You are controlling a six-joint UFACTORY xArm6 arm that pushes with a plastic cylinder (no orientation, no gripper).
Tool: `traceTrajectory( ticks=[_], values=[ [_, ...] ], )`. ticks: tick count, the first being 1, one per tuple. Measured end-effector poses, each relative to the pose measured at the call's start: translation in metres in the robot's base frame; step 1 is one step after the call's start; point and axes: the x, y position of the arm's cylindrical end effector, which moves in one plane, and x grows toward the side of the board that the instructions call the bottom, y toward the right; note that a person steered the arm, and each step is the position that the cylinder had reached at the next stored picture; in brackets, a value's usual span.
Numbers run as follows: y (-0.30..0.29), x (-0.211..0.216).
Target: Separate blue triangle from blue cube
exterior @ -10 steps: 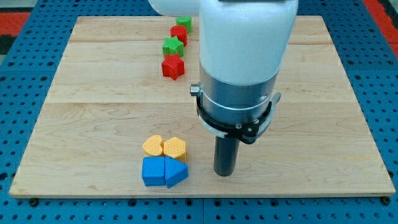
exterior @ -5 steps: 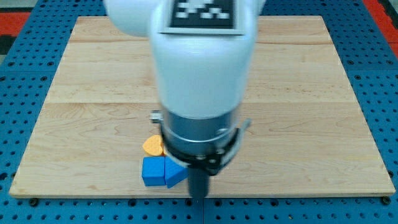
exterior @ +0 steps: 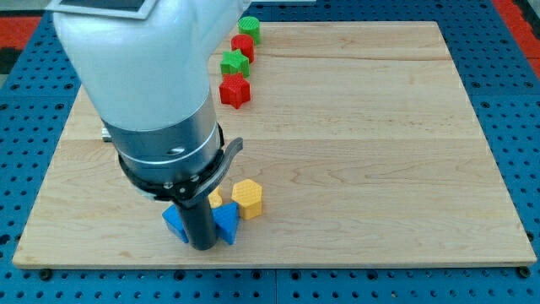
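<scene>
My tip (exterior: pixel 201 247) rests on the board near the view's bottom left, right between two blue pieces. The blue triangle (exterior: pixel 227 223) pokes out on the rod's right side. The blue block on the rod's left (exterior: pixel 174 223) is mostly hidden by the rod, so its cube shape cannot be made out. The rod fills the gap between them and appears to touch both.
A yellow block (exterior: pixel 248 198) lies just above and right of the blue triangle, and a second yellow one (exterior: pixel 216 199) peeks out beside the rod. A red star (exterior: pixel 234 90), green star (exterior: pixel 235 62), red block (exterior: pixel 243 46) and green block (exterior: pixel 249 30) line up at the top of the wooden board (exterior: pixel 380 169).
The arm swept from the right to the left along the bottom of the board. The tip is now wedged between the two blue blocks, which were touching before. One yellow block has shifted right.
</scene>
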Motion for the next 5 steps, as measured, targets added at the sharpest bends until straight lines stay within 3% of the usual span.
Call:
traceTrajectory(
  ticks=[5],
  values=[
    [0.064,-0.034]
  ],
)
